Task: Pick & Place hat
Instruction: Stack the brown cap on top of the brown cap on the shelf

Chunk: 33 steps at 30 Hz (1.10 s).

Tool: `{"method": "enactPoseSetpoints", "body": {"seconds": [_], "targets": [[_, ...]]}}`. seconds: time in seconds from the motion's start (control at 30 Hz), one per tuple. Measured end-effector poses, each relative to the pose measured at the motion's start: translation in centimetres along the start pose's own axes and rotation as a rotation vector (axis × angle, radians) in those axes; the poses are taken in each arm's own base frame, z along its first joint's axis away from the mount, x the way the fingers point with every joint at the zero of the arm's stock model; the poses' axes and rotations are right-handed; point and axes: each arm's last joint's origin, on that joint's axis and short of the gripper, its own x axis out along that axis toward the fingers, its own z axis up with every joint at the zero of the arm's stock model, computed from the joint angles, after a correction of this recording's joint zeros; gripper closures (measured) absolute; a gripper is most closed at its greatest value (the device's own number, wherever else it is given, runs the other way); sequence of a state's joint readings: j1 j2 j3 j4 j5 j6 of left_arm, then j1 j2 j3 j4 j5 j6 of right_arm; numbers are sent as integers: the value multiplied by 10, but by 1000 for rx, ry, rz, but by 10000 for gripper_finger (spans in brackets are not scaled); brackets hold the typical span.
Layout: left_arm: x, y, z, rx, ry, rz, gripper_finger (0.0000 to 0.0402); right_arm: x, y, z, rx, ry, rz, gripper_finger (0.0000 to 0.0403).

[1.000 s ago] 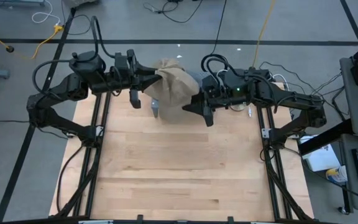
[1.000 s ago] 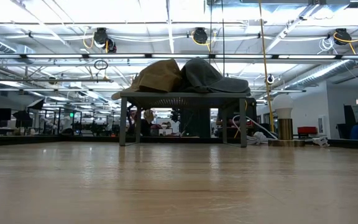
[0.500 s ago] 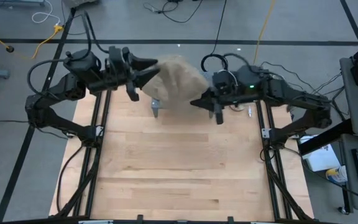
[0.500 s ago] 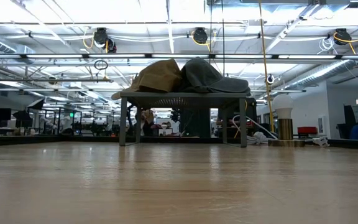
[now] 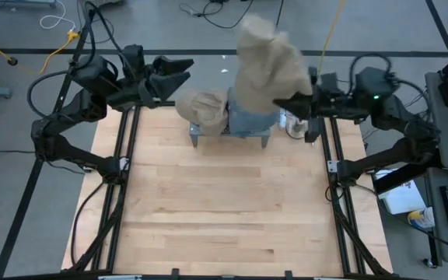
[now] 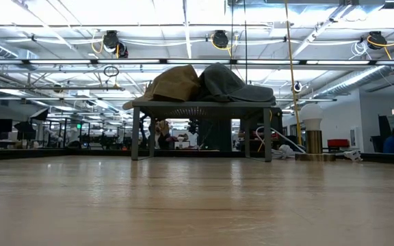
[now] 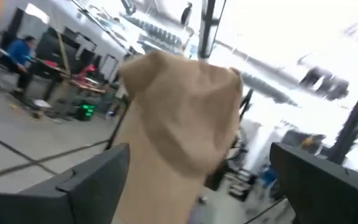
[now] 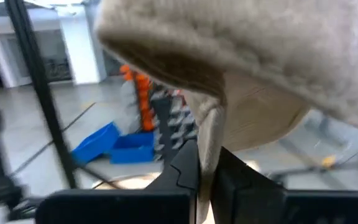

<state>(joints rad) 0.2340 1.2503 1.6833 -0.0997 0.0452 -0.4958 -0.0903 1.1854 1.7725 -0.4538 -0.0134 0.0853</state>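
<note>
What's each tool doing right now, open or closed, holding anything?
Left tool: open, holding nothing.
Right tool: shut on the tan hat, lifted above the rack.

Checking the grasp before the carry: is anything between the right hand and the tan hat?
Nothing visible: the right hand is shut on the tan hat, lifted above the small grey stand. The left hand is open, apart.

Tan hat (image 5: pixel 267 66): motion-blurred in the high view, outline indistinct. It covers part of the grey rack (image 5: pixel 232 134) at the bench's 12 o'clock edge. Right wrist view: hat cropped by the frame.
</note>
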Motion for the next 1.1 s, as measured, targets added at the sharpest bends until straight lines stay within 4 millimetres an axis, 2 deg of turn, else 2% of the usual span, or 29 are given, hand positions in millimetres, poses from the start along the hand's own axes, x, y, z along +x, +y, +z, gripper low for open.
{"method": "enactPoseSetpoints", "body": {"seconds": [0.23, 0.33, 0.73, 0.9, 1.1], "targets": [[7, 5, 1, -211, -29, -16, 8, -9, 2, 24, -185, -235, -14, 398], [13, 11, -1, -331, -11, -49, 7, -6, 2, 30, -233, -306, -20, 398], [62, 27, -25, -483, -36, -279, 7, 30, 3, 23, -355, -370, 36, 398], [79, 33, -39, -520, -61, -332, 7, 38, 0, 22, -395, -386, 13, 398], [89, 34, -47, -502, -129, -414, 18, 42, -7, 20, -380, -375, -12, 398]]}}
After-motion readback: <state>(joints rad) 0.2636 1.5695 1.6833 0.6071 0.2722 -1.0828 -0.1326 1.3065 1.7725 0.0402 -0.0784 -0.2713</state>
